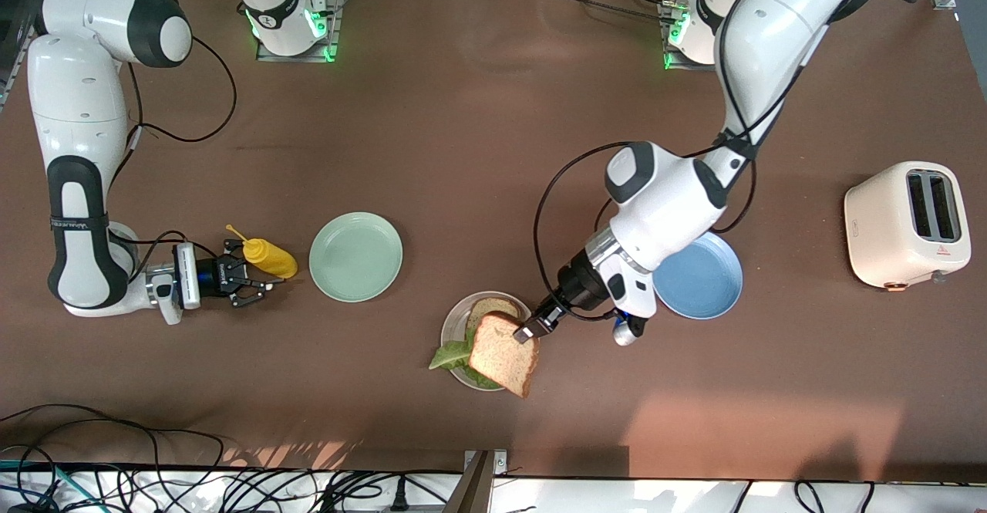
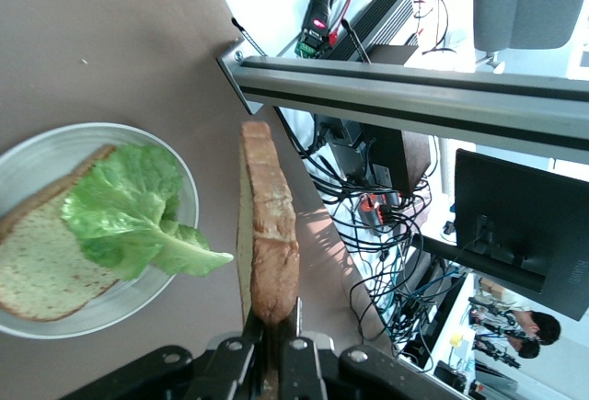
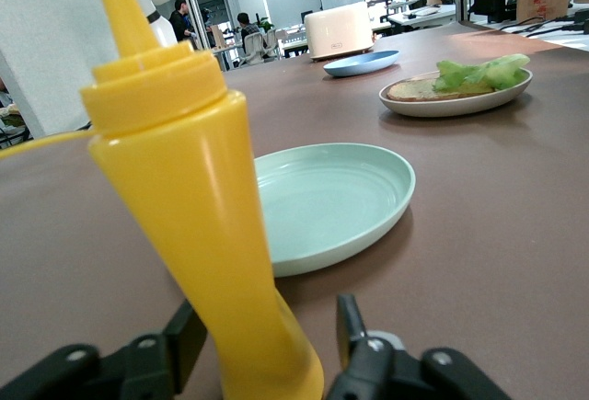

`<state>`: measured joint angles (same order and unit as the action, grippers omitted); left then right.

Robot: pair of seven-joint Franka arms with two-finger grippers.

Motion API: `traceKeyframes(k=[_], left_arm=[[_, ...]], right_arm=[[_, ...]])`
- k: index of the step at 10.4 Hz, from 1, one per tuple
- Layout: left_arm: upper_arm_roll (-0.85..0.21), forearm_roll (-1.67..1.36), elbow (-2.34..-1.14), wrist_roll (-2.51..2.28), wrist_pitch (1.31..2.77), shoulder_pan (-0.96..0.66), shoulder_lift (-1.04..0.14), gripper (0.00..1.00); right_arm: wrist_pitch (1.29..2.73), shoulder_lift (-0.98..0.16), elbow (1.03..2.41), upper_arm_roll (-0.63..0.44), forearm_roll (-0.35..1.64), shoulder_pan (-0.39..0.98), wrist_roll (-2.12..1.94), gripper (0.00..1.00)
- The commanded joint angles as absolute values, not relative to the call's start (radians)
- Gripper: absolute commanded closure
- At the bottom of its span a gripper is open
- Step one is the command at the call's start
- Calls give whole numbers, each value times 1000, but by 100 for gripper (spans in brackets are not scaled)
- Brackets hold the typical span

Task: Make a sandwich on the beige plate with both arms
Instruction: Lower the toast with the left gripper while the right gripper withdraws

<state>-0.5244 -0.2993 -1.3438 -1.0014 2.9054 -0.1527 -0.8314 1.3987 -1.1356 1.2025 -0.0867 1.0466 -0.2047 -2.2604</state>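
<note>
Brown counter (image 1: pixel 478 150): three round plates, two brown wholegrain bread slices, one ruffled green lettuce leaf (image 1: pixel 449 355).

Beige ridged plate (image 1: pixel 455 320), lower centre of frame, carries one slice (image 1: pixel 490 308) under the leaf.

Left gripper (image 1: pixel 532 328) is angled down and clamps the second slice (image 1: pixel 503 359), held broad face up above the plate.

Right gripper (image 1: pixel 250 285) is spread around the upright yellow squeeze bottle (image 1: pixel 266 257), mid-left.

From the front view, the held slice (image 1: pixel 505 360) hides much of the plate (image 1: pixel 453 320) and most of the lettuce (image 1: pixel 451 355) from me. In the left wrist view the lower edge cuts off the left gripper (image 2: pixel 273 368). In the right wrist view the bottle (image 3: pixel 189 207) loses its tip at the top edge.
</note>
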Motion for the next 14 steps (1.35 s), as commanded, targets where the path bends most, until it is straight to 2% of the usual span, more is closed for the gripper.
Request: traceKeyframes(k=[1,3,8,13,14], left_arm=[[-514,-334,-1214,-992,2944,-212,-935,97],[-512,-333,-1171,-986,2945,-228,-986,97],[-508,-324,-1183,-976,2944,-239,-1032,97],[-459,-319,-1203,-976,2944,-272,-1051,97],[-450,-318,-1204,-976,2942,-272,-1051,93]], right_arm=[[1385,-1157,1163,-103,1060,-215,-2253,0],[1379,-1151,1163,-142,1048,-216,-2260,0],[1379,-1065,1161,-216,918,-218,-2235,0],[1471,-869,1172,-180,649,-204,-1895,0],[1492,-835,1180,-175,623,-198,-1855,0]])
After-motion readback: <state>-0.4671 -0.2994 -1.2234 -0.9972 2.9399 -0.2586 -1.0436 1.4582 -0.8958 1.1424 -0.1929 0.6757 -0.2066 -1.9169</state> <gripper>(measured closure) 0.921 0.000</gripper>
